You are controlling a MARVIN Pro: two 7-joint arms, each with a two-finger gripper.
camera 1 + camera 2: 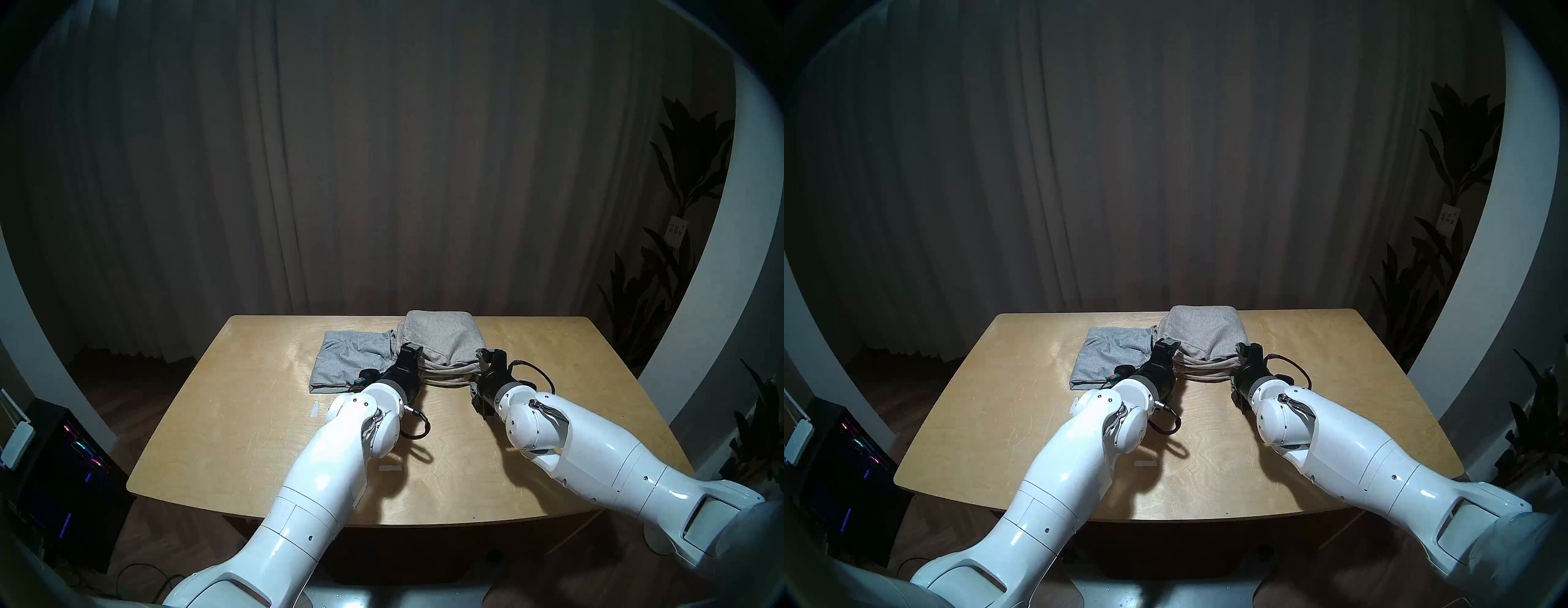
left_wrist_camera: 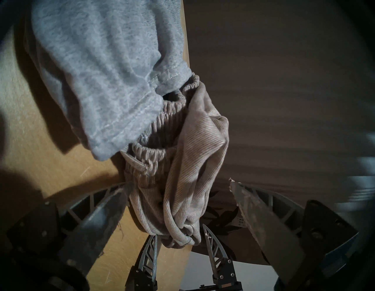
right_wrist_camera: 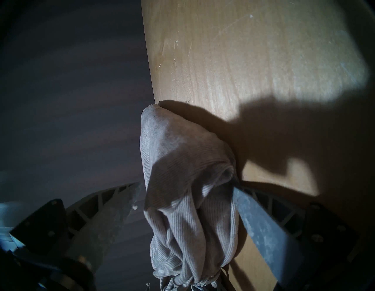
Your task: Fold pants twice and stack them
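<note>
A folded light grey pair of pants [image 1: 348,358] lies flat at the back left of the wooden table [image 1: 254,424]. Touching its right edge is a folded, thicker beige-grey ribbed pair [image 1: 441,335], its gathered waistband [image 2: 154,113] showing in the left wrist view. My left gripper [image 2: 177,186] stands open at that pair's near left corner, with cloth lying between its fingers and against one of them. At the near right corner my right gripper [image 3: 186,186] is open too, straddling a bunched beige end [image 3: 182,162].
Two short white tape strips [image 1: 315,409] [image 1: 389,468] are stuck to the table beside my left arm. A dark computer case [image 1: 63,467] stands on the floor at the left and plants [image 1: 679,254] at the right. A curtain hangs behind the table.
</note>
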